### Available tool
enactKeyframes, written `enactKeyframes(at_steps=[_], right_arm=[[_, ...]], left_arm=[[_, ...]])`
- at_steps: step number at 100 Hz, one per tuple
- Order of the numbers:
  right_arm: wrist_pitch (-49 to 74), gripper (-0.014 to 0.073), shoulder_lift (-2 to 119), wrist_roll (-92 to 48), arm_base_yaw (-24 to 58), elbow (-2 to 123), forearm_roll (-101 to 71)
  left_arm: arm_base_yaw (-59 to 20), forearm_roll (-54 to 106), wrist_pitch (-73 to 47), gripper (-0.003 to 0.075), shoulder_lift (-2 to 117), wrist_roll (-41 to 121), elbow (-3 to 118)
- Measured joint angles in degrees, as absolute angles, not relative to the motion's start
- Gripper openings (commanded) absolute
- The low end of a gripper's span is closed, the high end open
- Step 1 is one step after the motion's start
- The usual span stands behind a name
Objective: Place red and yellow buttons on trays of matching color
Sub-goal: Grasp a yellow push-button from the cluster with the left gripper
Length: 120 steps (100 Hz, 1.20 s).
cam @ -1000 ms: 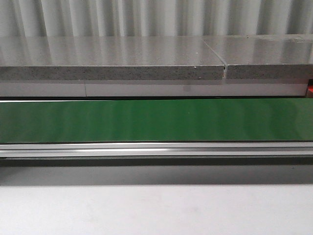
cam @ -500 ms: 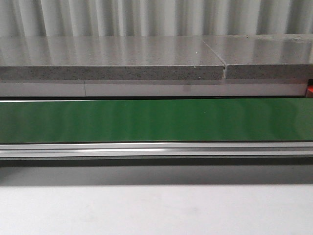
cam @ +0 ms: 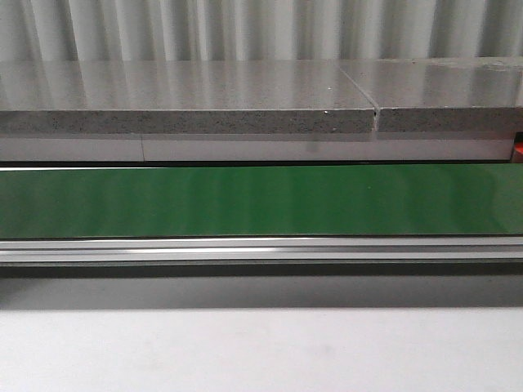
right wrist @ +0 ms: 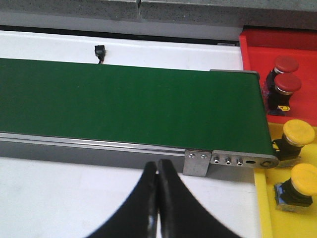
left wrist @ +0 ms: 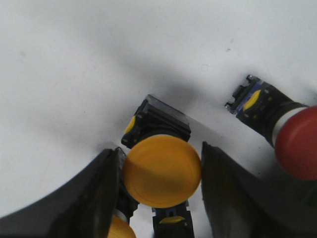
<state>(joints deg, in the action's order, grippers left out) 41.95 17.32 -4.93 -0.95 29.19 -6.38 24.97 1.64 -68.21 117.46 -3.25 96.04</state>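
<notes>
In the left wrist view a yellow button (left wrist: 161, 171) with a black base fills the gap between the fingers of my left gripper (left wrist: 159, 147), which is shut on its cap. A red button (left wrist: 296, 142) lies on its side on the white table nearby. Part of a second yellow button (left wrist: 119, 229) shows behind the left finger. My right gripper (right wrist: 158, 166) is shut and empty over the white table, in front of the belt. Off to its side, the red tray (right wrist: 252, 44) holds two red buttons (right wrist: 287, 74) and the yellow tray (right wrist: 262, 208) holds two yellow buttons (right wrist: 298, 132).
A green conveyor belt (cam: 261, 200) with an aluminium rail runs across the front view; a grey stone ledge (cam: 188, 98) lies behind it. Neither arm shows in that view. The belt's end bracket (right wrist: 198, 162) sits just to the right of my right fingers.
</notes>
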Motion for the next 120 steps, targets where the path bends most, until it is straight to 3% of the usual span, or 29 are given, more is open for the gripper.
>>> enactKeyframes(at_steps=[55,120], right_arm=[[41.9,-0.0088,17.3,-4.9,-1.0,29.2,-6.3],[41.9,-0.0088,17.3,-4.9,-1.0,29.2,-6.3]], left_arm=[[25.0,1.8,-68.8,0.0312,116.8,-2.5,96.3],[24.8,5.3,-70.9,0.0312,99.4,-0.4,94.6]])
